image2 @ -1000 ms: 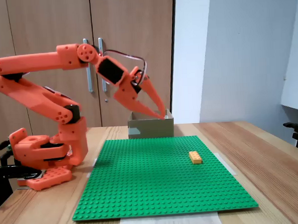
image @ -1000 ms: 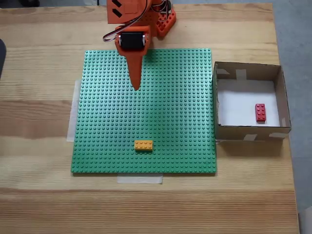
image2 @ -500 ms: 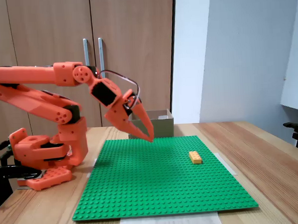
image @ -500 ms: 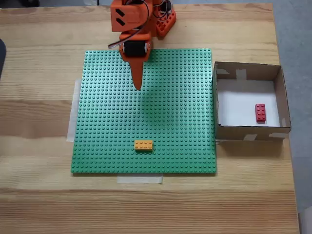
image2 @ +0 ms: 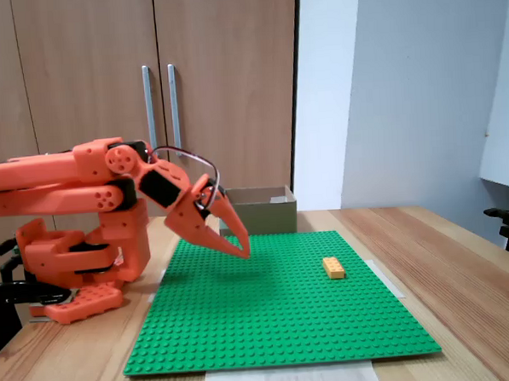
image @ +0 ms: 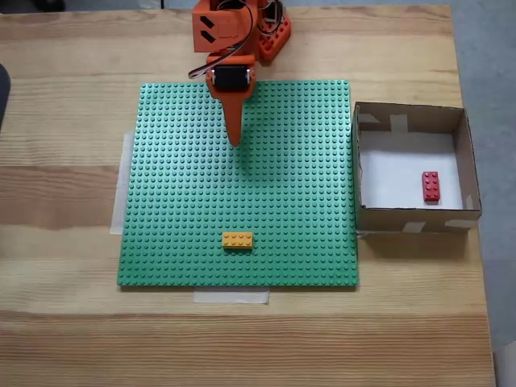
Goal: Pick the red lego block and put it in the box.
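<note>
since a second ago the arm (image2: pixel 75 178) has folded back and down toward its base, and the hand (image2: pixel 238 249) has dropped from level with the box rim to just above the green baseplate (image: pixel 242 185); nothing else has shifted.

on the table (image: pixel 64 97), the baseplate is the widest thing, and the arm now lies low over its far edge, upper links stacked nearly flat, wrist tipped downward. the box (image: pixel 466 161) sits just beside the baseplate's right edge in the top-down fixed view, and the red lego block (image: pixel 431 186) lies on its white floor, near the right wall. so the task looks done. the yellow-orange brick (image: pixel 237 239) rests near the plate's front edge, well apart from the hand.

the hand is clenched to a point and carries nothing.

little is at risk, i judge: if the wrist sinks further, the fingertips could scrape the studs and jolt the taped plate, though the box looks safely out of reach.
</note>
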`<state>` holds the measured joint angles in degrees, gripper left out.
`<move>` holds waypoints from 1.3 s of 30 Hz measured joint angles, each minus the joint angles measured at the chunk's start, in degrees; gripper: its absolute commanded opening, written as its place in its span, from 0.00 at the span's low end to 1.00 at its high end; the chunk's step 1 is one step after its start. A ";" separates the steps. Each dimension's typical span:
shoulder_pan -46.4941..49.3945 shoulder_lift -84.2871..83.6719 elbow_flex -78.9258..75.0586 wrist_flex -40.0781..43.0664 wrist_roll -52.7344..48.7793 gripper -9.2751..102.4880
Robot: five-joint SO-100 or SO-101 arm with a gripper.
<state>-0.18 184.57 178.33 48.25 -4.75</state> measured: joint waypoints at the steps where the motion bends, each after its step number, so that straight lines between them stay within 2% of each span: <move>1: 0.00 0.79 0.18 0.35 -0.09 0.07; 39: 2.20 1.93 2.64 0.79 -0.62 0.08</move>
<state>2.02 186.50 180.97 49.04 -5.36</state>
